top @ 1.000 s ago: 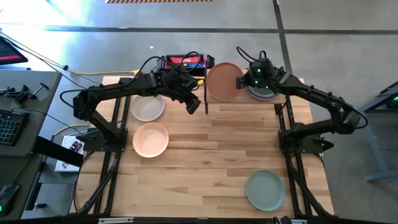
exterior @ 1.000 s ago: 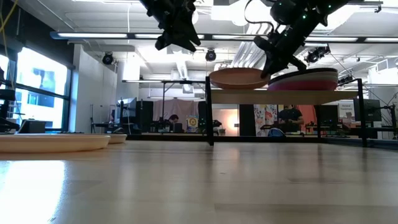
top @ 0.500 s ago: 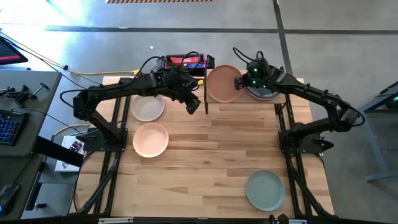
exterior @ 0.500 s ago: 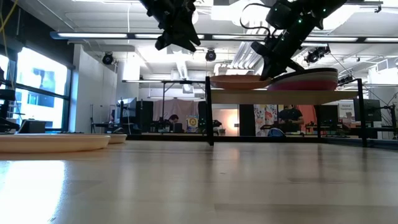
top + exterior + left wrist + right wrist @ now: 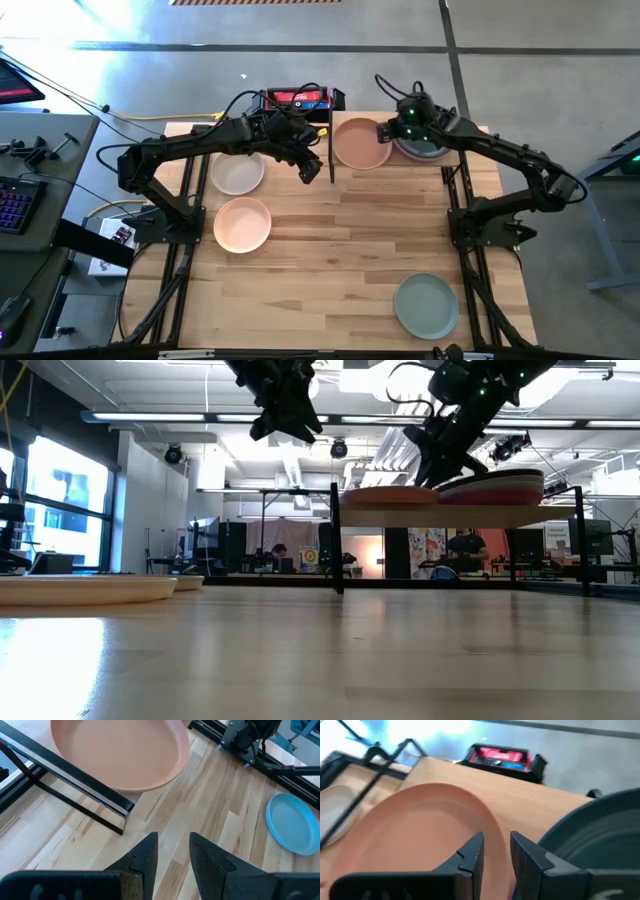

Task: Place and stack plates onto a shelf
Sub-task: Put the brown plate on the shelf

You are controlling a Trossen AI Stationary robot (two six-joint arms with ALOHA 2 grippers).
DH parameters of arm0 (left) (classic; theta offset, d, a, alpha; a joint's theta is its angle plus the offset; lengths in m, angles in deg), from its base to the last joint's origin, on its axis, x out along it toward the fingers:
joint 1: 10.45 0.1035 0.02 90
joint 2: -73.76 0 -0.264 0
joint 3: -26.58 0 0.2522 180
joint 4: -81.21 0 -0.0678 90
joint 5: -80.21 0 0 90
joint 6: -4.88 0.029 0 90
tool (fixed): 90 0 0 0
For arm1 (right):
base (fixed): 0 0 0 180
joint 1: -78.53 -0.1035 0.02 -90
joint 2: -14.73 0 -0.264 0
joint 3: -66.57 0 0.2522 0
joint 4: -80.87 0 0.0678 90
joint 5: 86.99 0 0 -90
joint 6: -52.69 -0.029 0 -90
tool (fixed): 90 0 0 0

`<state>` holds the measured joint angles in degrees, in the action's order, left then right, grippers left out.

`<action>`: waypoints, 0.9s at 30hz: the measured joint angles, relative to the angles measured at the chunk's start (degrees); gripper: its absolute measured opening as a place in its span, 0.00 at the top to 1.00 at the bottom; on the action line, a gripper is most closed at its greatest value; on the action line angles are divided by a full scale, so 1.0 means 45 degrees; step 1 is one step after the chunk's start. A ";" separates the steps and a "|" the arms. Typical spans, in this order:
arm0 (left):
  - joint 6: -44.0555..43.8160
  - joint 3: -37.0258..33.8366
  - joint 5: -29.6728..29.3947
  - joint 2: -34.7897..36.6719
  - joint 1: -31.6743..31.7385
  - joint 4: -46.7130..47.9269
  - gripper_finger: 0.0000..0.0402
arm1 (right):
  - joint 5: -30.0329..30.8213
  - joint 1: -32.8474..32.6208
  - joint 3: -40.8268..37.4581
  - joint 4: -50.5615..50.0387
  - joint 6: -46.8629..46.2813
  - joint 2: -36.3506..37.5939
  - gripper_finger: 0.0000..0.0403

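A salmon plate [image 5: 360, 143] lies flat on the left half of the shelf [image 5: 460, 517]. Beside it on the shelf's right half stands a stack of plates [image 5: 495, 487] with a dark slate plate [image 5: 428, 150] on top. My right gripper [image 5: 385, 130] hangs over the salmon plate's right rim [image 5: 492, 827], open, with one finger on each side of that rim; I cannot tell whether they touch it. My left gripper [image 5: 310, 170] hovers open and empty above the table, just left of the shelf's black post [image 5: 331, 150].
A cream plate [image 5: 237, 172] and a peach plate [image 5: 242, 224] lie on the table's left side. A pale green plate [image 5: 426, 305] lies near the front right. A red and black device [image 5: 300, 98] sits behind the shelf. The table's middle is bare wood.
The salmon plate, held tilted above the shelf a second ago, has come down and now lies level on the shelf beside the stack. My right gripper has stayed over the plate's right rim and now sits slightly above it.
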<state>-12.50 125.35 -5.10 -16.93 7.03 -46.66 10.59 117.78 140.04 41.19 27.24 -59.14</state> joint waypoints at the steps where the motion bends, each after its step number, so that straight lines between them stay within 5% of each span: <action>1: 0.0000 0.0000 0.0000 0.0000 0.0000 0.0004 0.75 | -0.0323 -0.0053 0.0214 -0.0103 0.0002 0.0001 0.80; 13: -0.0014 0.0000 0.0000 0.0000 -0.0001 0.0701 0.75 | -0.3931 -0.2819 0.2374 -0.4757 -0.2109 0.0033 0.81; 27: -0.0565 -0.0005 0.0010 -0.0005 -0.0332 0.3417 0.75 | -0.3051 -0.4711 0.2384 -0.5031 -0.3583 -0.1359 0.81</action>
<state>-15.05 125.33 -5.06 -16.96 5.54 -31.28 -3.14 96.58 150.77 18.55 11.11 -65.25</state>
